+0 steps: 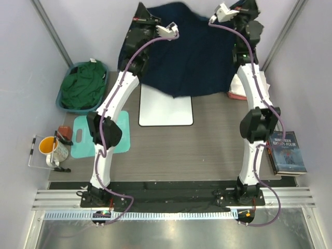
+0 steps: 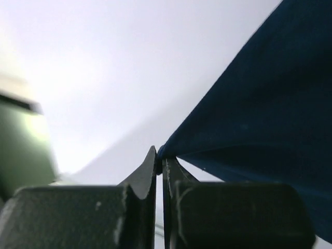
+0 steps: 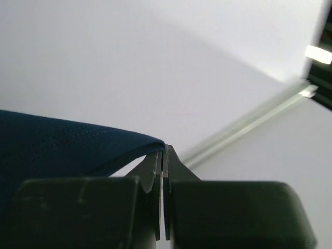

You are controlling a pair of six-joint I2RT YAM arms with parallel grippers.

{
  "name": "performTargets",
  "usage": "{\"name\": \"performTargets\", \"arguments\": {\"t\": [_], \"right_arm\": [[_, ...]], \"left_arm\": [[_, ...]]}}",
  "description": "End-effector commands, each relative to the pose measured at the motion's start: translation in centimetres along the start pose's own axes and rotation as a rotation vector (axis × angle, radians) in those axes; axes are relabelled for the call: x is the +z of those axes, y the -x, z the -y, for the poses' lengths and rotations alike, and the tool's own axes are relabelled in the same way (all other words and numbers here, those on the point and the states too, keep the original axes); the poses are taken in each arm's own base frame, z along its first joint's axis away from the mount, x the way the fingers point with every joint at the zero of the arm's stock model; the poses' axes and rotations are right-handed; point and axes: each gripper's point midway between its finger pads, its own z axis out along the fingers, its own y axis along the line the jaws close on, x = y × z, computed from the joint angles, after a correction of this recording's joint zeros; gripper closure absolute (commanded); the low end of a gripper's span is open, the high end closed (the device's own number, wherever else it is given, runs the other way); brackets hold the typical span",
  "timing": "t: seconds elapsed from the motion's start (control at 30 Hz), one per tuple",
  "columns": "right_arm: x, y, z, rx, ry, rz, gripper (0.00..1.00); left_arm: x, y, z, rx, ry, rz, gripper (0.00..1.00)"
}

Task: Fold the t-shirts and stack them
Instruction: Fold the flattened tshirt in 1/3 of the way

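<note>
1. Overhead, the navy t-shirt (image 1: 192,57) hangs spread between the two raised arms at the far side of the counter (image 1: 207,145). In this view its lower edge overlaps the far end of the white board (image 1: 166,109). The left arm (image 1: 111,109) reaches to the shirt's upper left corner and the right arm (image 1: 254,93) to its upper right. The jaws are hard to make out from here. A green t-shirt (image 1: 83,85) lies bunched in a blue basket (image 1: 105,72) at the far left. A strip of salmon-pink t-shirt (image 1: 237,96) shows just beside the right arm, below the navy hem. A teal mat (image 1: 122,140) lies near the left arm. An orange cup (image 1: 47,145) stands at the left edge and a book (image 1: 288,150) lies at the right edge.
2. At the left wrist, the left jaws are pressed together, pinching a corner of the navy t-shirt (image 2: 270,104) at their tips. The cloth runs taut up and to the right.
3. At the right wrist, the right jaws are likewise pressed together, pinching an edge of the navy t-shirt (image 3: 52,145), which stretches away to the left.
</note>
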Motion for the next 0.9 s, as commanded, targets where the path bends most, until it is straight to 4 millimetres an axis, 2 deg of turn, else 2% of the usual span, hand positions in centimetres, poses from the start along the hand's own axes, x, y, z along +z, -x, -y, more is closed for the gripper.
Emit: {"name": "performTargets", "arguments": {"t": [0.0,0.03,0.07,0.1,0.13,0.17,0.2,0.23,0.27,0.3,0.33,0.37,0.4,0.43,0.47,0.5,0.53,0.57,0.6,0.63,0.67,0.73,0.8,0.83,0.87], "right_arm": [[-8.9,3.2,25.5,0.048,-0.553,0.046,0.99],[-10.3,3.3,26.3,0.064,-0.556,0.051,0.99],[-10.2,2.4,21.2,0.061,-0.424,0.036,0.99],[-12.9,3.4,23.7,0.076,-0.436,0.081,0.99],[-13.6,3.3,21.9,0.076,-0.384,0.089,0.99],[-14.2,2.1,15.2,0.068,-0.219,0.066,0.99],[-16.2,2.2,15.5,0.069,-0.190,0.073,0.99],[-17.1,2.0,11.6,0.094,-0.058,0.078,0.99],[-19.1,1.6,5.8,0.104,0.108,0.089,0.99],[-20.7,1.4,3.2,0.134,0.198,0.087,0.99],[-23.6,1.7,-0.2,0.171,0.378,0.096,0.99],[-26.6,1.2,-4.7,0.187,0.531,0.088,0.99],[-28.8,1.2,-6.9,0.200,0.631,0.092,0.99],[-33.6,1.4,-10.4,0.188,0.854,0.115,0.99],[-36.9,1.0,-13.0,0.192,0.974,0.110,0.99],[-39.3,1.0,-14.2,0.177,1.067,0.121,0.99],[-43.2,0.7,-15.7,0.166,1.220,0.118,0.99],[-45.0,0.6,-16.4,0.143,1.287,0.133,0.99],[-46.5,0.4,-16.8,0.119,1.355,0.143,0.99],[-48.7,0.1,-17.2,0.127,1.445,0.121,0.99],[-49.3,-0.2,-17.3,0.110,1.494,0.114,0.99],[-51.7,-0.4,-17.4,0.127,1.619,0.084,0.99],[-52.2,-0.3,-17.2,0.133,1.679,0.077,0.99],[-52.9,-0.3,-17.1,0.138,1.714,0.069,0.99],[-53.0,-0.3,-16.9,0.136,1.730,0.073,0.99]], "left_arm": [[-11.0,-0.1,-23.3,0.060,0.836,0.039,0.99],[-13.3,-0.3,-24.8,0.048,0.941,0.055,1.00],[-13.9,-0.4,-24.6,0.047,0.945,0.057,0.99],[-14.2,-0.3,-22.8,0.054,0.889,0.072,0.99],[-14.3,-0.6,-21.2,0.053,0.850,0.065,1.00],[-14.8,-0.8,-19.7,0.056,0.811,0.061,1.00],[-15.1,-0.7,-14.4,0.064,0.676,0.080,1.00],[-16.0,-0.6,-11.8,0.063,0.618,0.086,1.00],[-17.1,-0.8,-8.9,0.068,0.553,0.090,1.00],[-18.6,-0.5,0.5,0.106,0.335,0.126,1.00],[-21.4,-0.8,0.9,0.091,0.308,0.144,0.99],[-23.1,-1.2,4.3,0.102,0.210,0.143,1.00],[-26.5,-1.6,11.9,0.137,-0.003,0.165,1.00],[-28.9,-2.1,12.5,0.112,-0.041,0.178,1.00],[-32.1,-3.0,16.8,0.136,-0.180,0.187,1.00],[-35.1,-3.7,22.6,0.188,-0.441,0.208,1.00],[-36.8,-4.2,21.4,0.117,-0.456,0.201,0.99],[-38.1,-4.3,21.9,0.113,-0.551,0.218,1.00],[-42.8,-4.3,26.1,0.109,-0.827,0.280,1.00],[-43.6,-4.3,24.6,0.057,-0.812,0.280,1.00],[-45.2,-3.9,25.5,0.068,-0.870,0.330,1.00],[-46.7,-4.5,26.4,0.096,-0.897,0.333,1.00],[-47.4,-4.7,26.6,0.116,-0.906,0.337,1.00],[-48.4,-4.9,27.2,0.113,-0.964,0.339,1.00],[-48.4,-4.8,26.9,0.101,-0.983,0.338,1.00]]}}
